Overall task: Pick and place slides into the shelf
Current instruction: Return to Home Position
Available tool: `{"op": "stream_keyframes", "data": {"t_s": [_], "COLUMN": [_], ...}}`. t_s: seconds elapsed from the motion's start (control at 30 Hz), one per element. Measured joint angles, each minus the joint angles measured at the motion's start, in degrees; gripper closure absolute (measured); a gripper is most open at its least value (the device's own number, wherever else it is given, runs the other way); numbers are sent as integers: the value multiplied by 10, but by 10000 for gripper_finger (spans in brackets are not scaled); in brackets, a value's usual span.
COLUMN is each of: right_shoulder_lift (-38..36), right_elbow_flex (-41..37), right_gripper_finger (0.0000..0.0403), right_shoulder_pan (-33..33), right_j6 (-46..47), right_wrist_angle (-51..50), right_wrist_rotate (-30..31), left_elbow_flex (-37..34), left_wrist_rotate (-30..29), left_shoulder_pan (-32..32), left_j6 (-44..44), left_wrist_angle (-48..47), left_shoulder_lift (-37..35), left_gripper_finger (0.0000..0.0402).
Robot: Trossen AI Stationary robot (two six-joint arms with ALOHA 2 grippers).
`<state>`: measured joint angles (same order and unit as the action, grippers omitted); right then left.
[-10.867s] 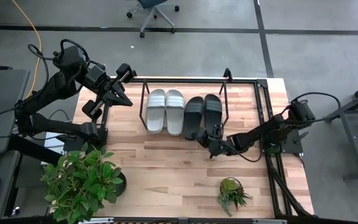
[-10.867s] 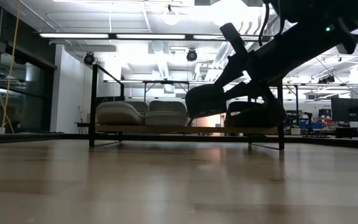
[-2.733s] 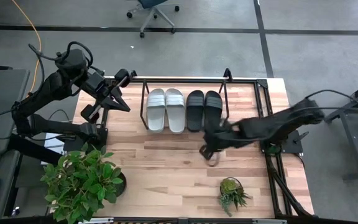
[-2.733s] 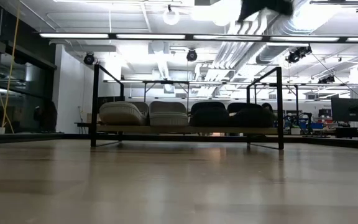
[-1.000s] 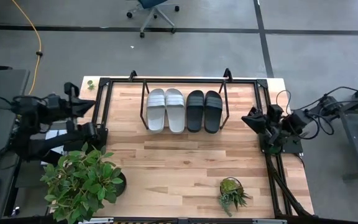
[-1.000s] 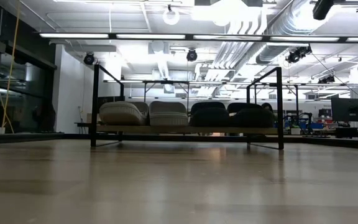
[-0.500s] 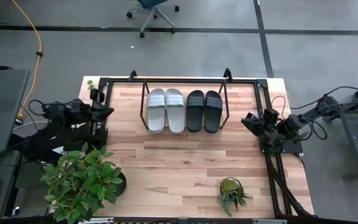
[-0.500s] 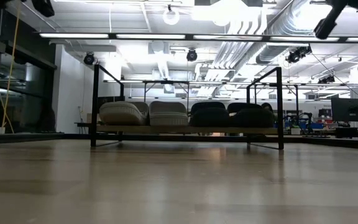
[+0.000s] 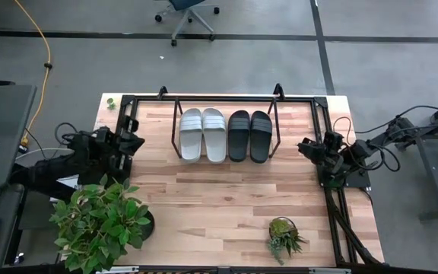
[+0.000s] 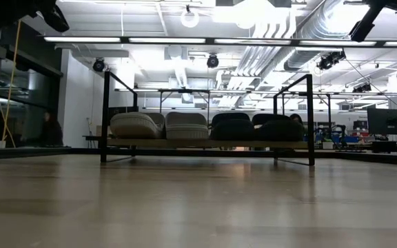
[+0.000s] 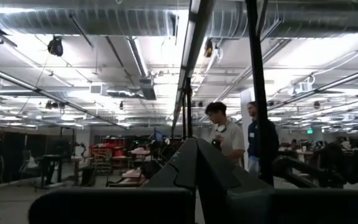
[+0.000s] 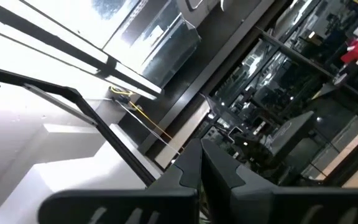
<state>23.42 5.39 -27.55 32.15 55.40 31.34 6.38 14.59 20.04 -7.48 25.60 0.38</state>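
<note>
On the shelf (image 9: 223, 97): the light grey slides (image 9: 202, 134) and the black slides (image 9: 249, 135) lay in one row at the upper middle of the high view. The grey pair was on the left and the black pair on the right, just beside each other.
Left end effector (image 9: 134, 141): hung at the left edge of the counter (image 9: 219, 202), well apart from the shelf, with its fingers pressed together and holding nothing.
Right end effector (image 9: 303, 145): sat at the counter's right edge, near the shelf's right end, with its fingers closed to a narrow seam and empty.
Plants: a leafy plant (image 9: 101, 221) stood at the lower left and a small plant (image 9: 284, 237) at the lower right of centre.
</note>
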Motion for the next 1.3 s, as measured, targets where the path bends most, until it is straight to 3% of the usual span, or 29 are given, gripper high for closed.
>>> {"op": "stream_keyframes", "data": {"t_s": [0.3, 0.53, 0.93, 1.1, 1.3], "right_shoulder_lift": [0, 0, -29, -57, -98], "right_elbow_flex": [0, 0, 0, 0, 0], "right_gripper_finger": [403, 403, 403, 403, 403], "right_shoulder_pan": [0, 0, 0, 0, 0], "right_j6": [4, 24, 12, -24, -51], "right_wrist_angle": [0, 0, 13, 12, 10], "right_wrist_rotate": [-2, -3, -11, -6, -30], "left_elbow_flex": [-37, -59, -59, -59, -59], "left_wrist_rotate": [-147, -214, -170, -152, -138], "left_shoulder_pan": [-141, -209, -216, -216, -216], "left_j6": [84, 134, 125, 119, 256], "left_wrist_angle": [1, -43, -218, -248, -250], "left_shoulder_lift": [0, 0, 0, 0, 0], "left_gripper_finger": [401, 401, 401, 401, 401]}}
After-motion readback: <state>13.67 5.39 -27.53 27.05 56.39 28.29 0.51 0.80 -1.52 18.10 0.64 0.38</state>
